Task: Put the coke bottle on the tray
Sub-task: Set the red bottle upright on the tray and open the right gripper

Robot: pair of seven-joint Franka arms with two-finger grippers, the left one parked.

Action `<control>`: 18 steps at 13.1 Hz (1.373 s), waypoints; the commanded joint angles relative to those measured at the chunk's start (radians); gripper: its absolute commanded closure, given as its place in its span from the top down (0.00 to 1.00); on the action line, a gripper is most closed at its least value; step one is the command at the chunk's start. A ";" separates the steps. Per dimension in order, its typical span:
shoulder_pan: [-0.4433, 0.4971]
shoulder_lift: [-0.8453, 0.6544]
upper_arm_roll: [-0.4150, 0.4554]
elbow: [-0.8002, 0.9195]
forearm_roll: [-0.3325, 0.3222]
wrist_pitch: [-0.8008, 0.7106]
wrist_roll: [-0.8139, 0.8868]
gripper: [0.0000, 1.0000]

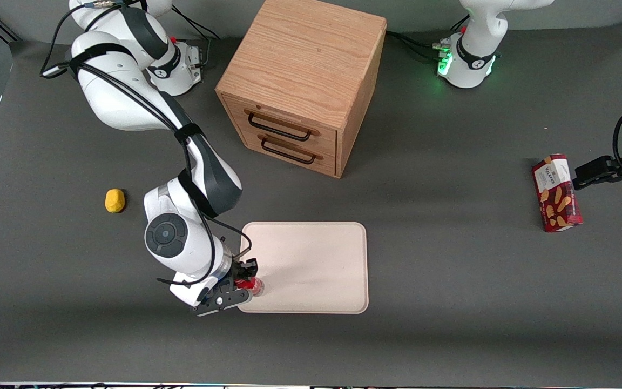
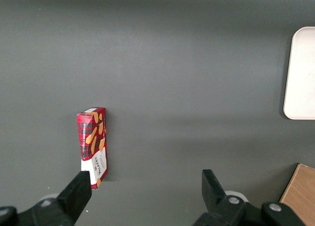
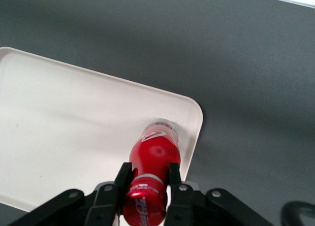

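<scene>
One coke bottle (image 3: 153,159), one tray (image 1: 311,259), one two-drawer wooden cabinet (image 1: 303,86), one yellow lump (image 1: 114,200) and one red biscuit box (image 1: 556,193) sit on the grey bench. The gripper (image 1: 246,283) hangs over the tray's corner nearest the front edge, at the working arm's end. The wrist camera shows its jaws clamped on the bottle's neck, the clear base at the tray's surface.
</scene>
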 commanded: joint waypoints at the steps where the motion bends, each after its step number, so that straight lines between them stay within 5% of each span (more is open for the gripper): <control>1: 0.002 0.000 0.004 0.009 -0.023 0.001 0.029 0.34; 3: 0.002 0.002 0.004 0.007 -0.023 0.001 0.031 0.54; 5: 0.002 0.005 0.004 0.006 -0.021 0.001 0.032 0.57; 7: 0.002 0.005 0.004 0.006 -0.023 0.002 0.040 1.00; 12: -0.007 -0.017 0.002 0.007 -0.013 0.002 0.043 1.00; 18: -0.076 -0.266 -0.031 -0.124 0.049 -0.185 0.044 1.00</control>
